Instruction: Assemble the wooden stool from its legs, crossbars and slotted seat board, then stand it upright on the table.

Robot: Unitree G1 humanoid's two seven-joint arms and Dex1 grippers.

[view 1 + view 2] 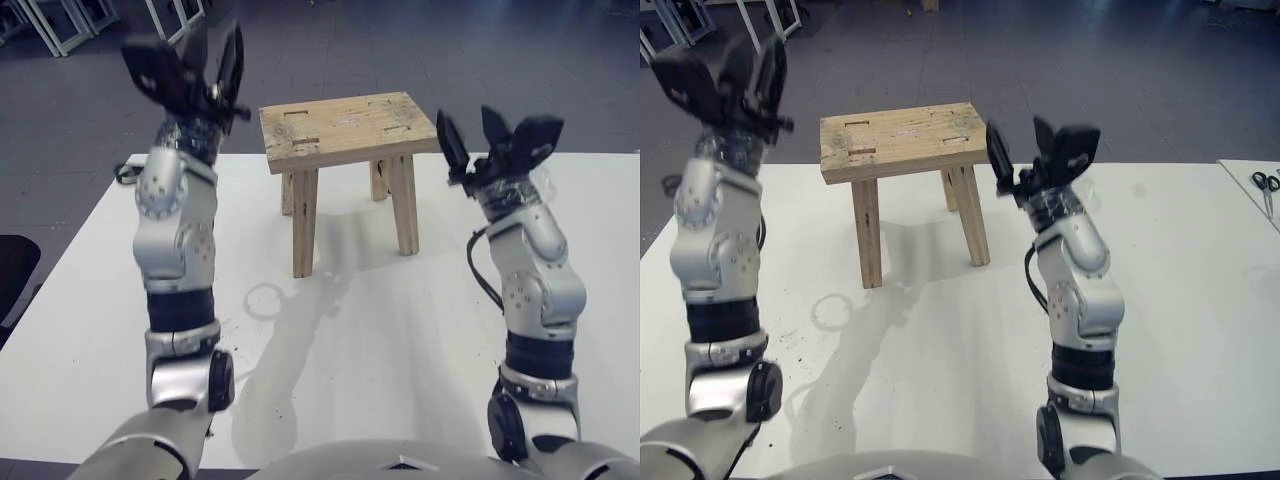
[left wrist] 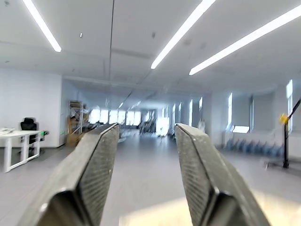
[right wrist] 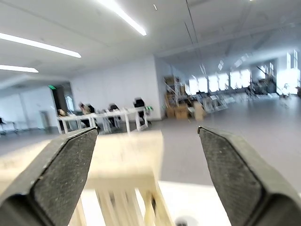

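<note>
— Where was the stool (image 1: pixel 345 130)?
— Upright on the bench (image 1: pixel 420 330), looking fully assembled. Your left fingers (image 1: pixel 232 62) and right fingers (image 1: pixel 449 142) were apart, empty, raised either side of it.
— Step?
— Finished, I judged. Your next move called only for lowering both arms clear of it.

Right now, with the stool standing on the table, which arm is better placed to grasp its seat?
Right, probably. The open right gripper is close beside the seat edge of the stool; the open left gripper is raised higher and farther from it.
</note>
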